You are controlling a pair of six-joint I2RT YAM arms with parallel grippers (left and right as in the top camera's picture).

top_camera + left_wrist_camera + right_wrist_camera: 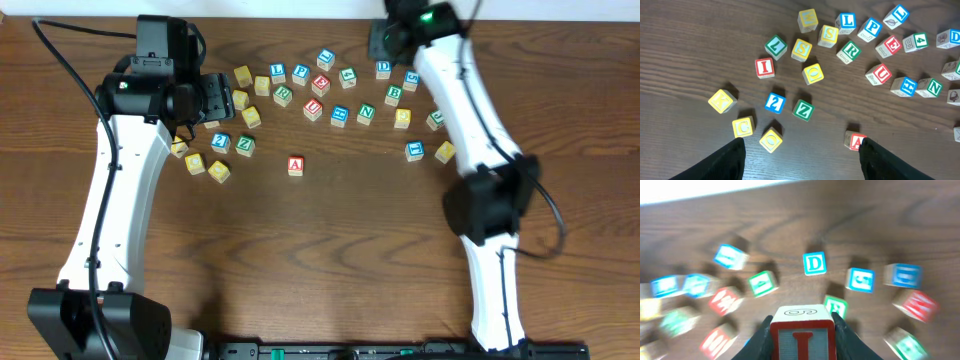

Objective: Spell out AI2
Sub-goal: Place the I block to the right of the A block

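I see red-lettered wooden A block (pixel 295 166) alone, lower centre. Right gripper (pixel 802 324) clamps red-lettered wooden I block (pixel 802 344); left gripper (pixel 801 160) spread, empty. Blue-lettered wooden 2 block (pixel 774 102) not yet placed.

My black right fingers (pixel 759 339) frame the I block (pixel 802 341), red letter and red border. At twelve o'clock, the D block (pixel 814 263) is blue; the table (pixel 880 220), brown woodgrain.

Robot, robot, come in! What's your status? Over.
Right gripper shut on I block. Left gripper open, empty. A block stands alone, nothing beside it. 2 block untouched.
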